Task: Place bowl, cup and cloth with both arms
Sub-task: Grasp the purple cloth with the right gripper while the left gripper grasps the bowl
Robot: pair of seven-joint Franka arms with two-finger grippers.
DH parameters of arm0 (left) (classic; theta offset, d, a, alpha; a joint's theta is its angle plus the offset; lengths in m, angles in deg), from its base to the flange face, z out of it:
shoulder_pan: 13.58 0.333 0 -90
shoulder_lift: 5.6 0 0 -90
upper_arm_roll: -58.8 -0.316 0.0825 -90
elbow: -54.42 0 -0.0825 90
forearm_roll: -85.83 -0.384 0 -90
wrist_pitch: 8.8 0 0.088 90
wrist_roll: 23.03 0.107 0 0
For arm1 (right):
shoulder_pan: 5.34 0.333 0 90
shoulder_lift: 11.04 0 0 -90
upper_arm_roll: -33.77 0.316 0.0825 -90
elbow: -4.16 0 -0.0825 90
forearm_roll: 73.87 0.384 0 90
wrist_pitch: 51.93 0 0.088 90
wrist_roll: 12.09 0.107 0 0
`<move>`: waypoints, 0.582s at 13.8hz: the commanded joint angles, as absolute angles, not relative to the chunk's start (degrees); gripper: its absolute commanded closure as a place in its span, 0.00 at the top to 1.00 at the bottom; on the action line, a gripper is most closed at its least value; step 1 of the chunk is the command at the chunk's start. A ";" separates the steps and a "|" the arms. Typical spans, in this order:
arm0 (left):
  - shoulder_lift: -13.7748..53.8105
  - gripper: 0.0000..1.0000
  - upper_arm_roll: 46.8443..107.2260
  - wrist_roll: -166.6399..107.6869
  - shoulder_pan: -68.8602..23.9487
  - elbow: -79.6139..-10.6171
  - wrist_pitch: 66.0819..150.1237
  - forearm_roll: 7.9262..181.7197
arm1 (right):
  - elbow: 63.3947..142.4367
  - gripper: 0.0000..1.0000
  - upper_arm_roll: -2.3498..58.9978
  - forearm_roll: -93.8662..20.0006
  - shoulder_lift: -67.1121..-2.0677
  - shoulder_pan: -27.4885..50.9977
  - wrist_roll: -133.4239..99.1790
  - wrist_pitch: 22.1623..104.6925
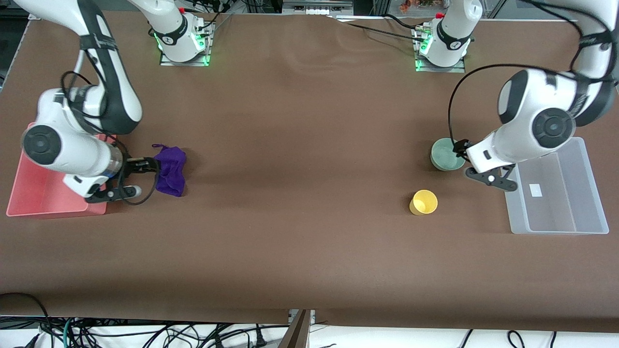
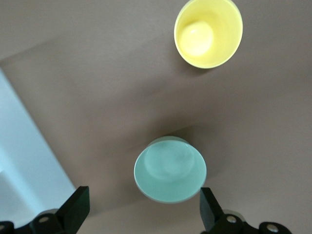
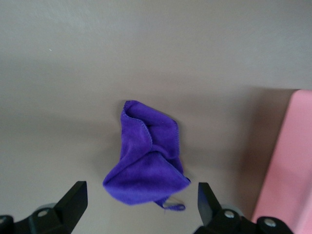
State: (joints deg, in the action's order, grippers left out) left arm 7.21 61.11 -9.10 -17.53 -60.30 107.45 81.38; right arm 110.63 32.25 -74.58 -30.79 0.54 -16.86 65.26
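A: Where's the bowl (image 1: 447,154)?
B: Upright on the bench (image 1: 300,145), toward the left arm's end, just beside the clear bin (image 1: 556,186). Seen in the left wrist view as well (image 2: 170,168), framed between two black fingers (image 2: 75,207).

A: And the left gripper (image 1: 462,162)?
B: Up over the bowl's rim, on the bin's side. Spread wide, clamped on nothing.

A: Cup (image 1: 423,202)?
B: Near the bowl, nearer to the front camera than it, apart from it. Upright, nothing inside (image 2: 208,31).

A: Cloth (image 1: 170,170)?
B: Well apart from the bowl, toward the right arm's end of the bench. Crumpled in a heap just beside the pink tray (image 1: 34,193), thin loop (image 1: 159,146) sticking out from one corner. Shown again in the right wrist view (image 3: 147,156), with the tray's edge (image 3: 290,161) beside it.

A: Right gripper (image 1: 140,176)?
B: Raised beside the cloth, between cloth and tray. Wide apart too, fingers (image 3: 73,200) either side of the cloth's end, holding nothing.
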 commanded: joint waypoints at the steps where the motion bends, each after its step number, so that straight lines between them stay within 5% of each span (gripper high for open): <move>1: 5.29 0.99 61.26 0.13 -16.57 -71.58 121.14 80.47 | 117.52 1.00 33.68 -72.82 -28.70 -0.42 -11.95 70.58; 6: 12.84 0.99 61.35 21.76 -12.53 -73.02 129.62 80.47 | 123.66 1.00 35.62 -72.81 -30.28 -0.33 -6.91 78.82; 8: 13.90 0.81 61.35 23.55 -12.35 -73.20 130.33 80.47 | 127.10 1.00 35.79 -72.90 -30.99 -0.25 -6.90 83.84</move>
